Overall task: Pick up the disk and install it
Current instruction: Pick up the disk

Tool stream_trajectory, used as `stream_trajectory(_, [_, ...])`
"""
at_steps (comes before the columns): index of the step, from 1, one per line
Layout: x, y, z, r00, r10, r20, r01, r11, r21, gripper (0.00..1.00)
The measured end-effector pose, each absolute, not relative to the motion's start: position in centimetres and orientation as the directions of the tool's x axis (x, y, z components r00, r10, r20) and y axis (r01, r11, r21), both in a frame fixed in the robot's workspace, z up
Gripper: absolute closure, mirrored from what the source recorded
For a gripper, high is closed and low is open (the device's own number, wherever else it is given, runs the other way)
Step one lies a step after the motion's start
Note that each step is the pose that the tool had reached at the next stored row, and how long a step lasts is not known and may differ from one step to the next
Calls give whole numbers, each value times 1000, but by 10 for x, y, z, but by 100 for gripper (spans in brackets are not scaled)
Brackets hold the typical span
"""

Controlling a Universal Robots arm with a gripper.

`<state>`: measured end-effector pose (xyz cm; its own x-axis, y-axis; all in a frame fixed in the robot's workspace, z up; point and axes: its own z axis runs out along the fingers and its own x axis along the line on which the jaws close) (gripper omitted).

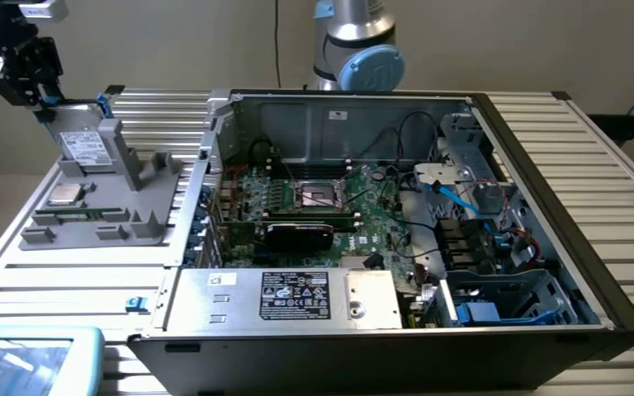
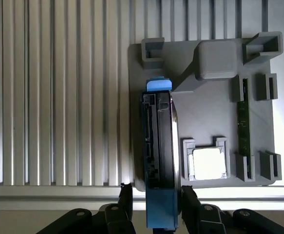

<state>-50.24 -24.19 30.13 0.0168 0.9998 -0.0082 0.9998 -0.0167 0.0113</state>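
Note:
The disk (image 1: 82, 147) stands on edge in the grey holder (image 1: 102, 227) on the slatted table, at the exterior view's left; it is silver-grey with a white label and a blue frame. In the wrist view the disk (image 2: 159, 146) appears edge-on, its blue end lying between my fingers. My gripper (image 1: 42, 103) hangs just above and beside the disk's top. The gripper (image 2: 156, 190) is open, with a black fingertip (image 2: 127, 191) on one side of the blue frame, the other opposite, and a small gap at each.
The holder (image 2: 205, 102) also carries a square silver chip (image 2: 209, 163) and a green memory stick (image 2: 243, 126). An open computer case (image 1: 405, 206) takes up the middle and right, with a grey power box (image 1: 295, 297) and a drive cage (image 1: 504, 301) at its front. A blue-edged screen (image 1: 26, 359) sits front left.

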Motion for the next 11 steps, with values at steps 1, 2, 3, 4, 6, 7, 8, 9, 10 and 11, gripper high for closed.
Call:
stream_trajectory(1, [-502,-242,301,17,1000,-9,1000,-17,11,48])
stream_trajectory(2, [-502,-242,301,17,1000,-9,1000,-17,11,48])
stream_trajectory(3, [-503,-242,301,17,1000,-10,1000,-17,11,48])
stream_trajectory(4, [-503,-242,301,17,1000,-10,1000,-17,11,48])
stream_trajectory(6, [-503,-242,300,17,1000,-10,1000,-17,11,48])
stream_trajectory(7, [-503,-242,300,17,1000,-10,1000,-17,11,48])
stream_trajectory(8, [-503,-243,299,17,1000,-10,1000,-17,11,48])
stream_trajectory(9, [-502,-243,299,17,1000,-10,1000,-17,11,48])
stream_trajectory(10, [-503,-243,298,17,1000,-10,1000,-17,10,48])
stream_trajectory(11, [-502,-243,298,17,1000,-10,1000,-17,10,48])
